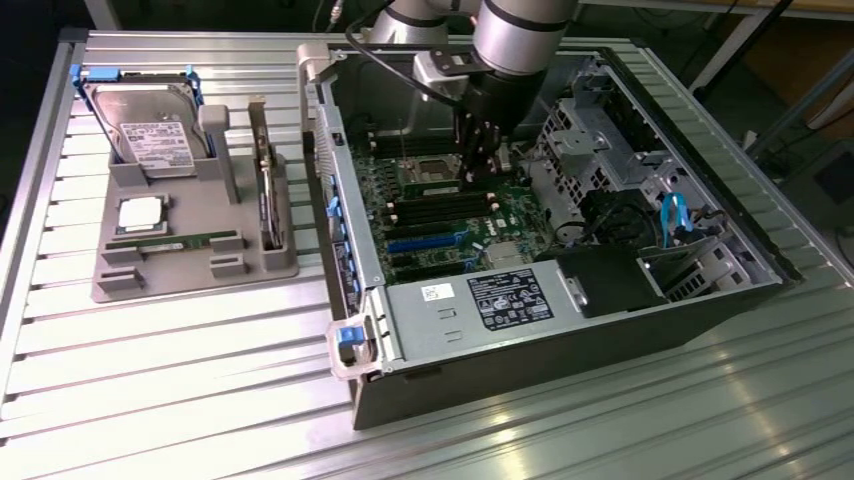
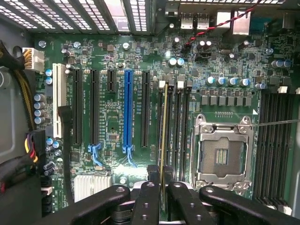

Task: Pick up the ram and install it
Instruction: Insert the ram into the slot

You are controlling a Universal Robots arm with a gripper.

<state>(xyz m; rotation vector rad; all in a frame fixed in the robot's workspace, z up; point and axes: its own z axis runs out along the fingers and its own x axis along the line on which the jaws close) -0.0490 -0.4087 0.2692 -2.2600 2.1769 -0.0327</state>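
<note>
The ram (image 2: 164, 131) shows edge-on in the wrist view, a thin stick standing upright over the black memory slots (image 2: 177, 126) beside the open processor socket (image 2: 222, 154). My gripper (image 2: 162, 187) is shut on its near end, one black finger (image 2: 149, 199) on each side. In the exterior view the gripper (image 1: 477, 160) reaches down inside the open computer case (image 1: 360, 250), just above the motherboard (image 1: 441, 215) near the socket (image 1: 434, 168). Whether the ram touches a slot I cannot tell.
A grey tray (image 1: 120, 285) at the exterior view's left holds a hard drive (image 1: 154, 135), a square silver chip (image 1: 140, 213) and a green stick (image 1: 174, 241). Inside the case are the power supply (image 1: 501, 300), drive cages (image 1: 601, 140) and cables (image 2: 28, 140).
</note>
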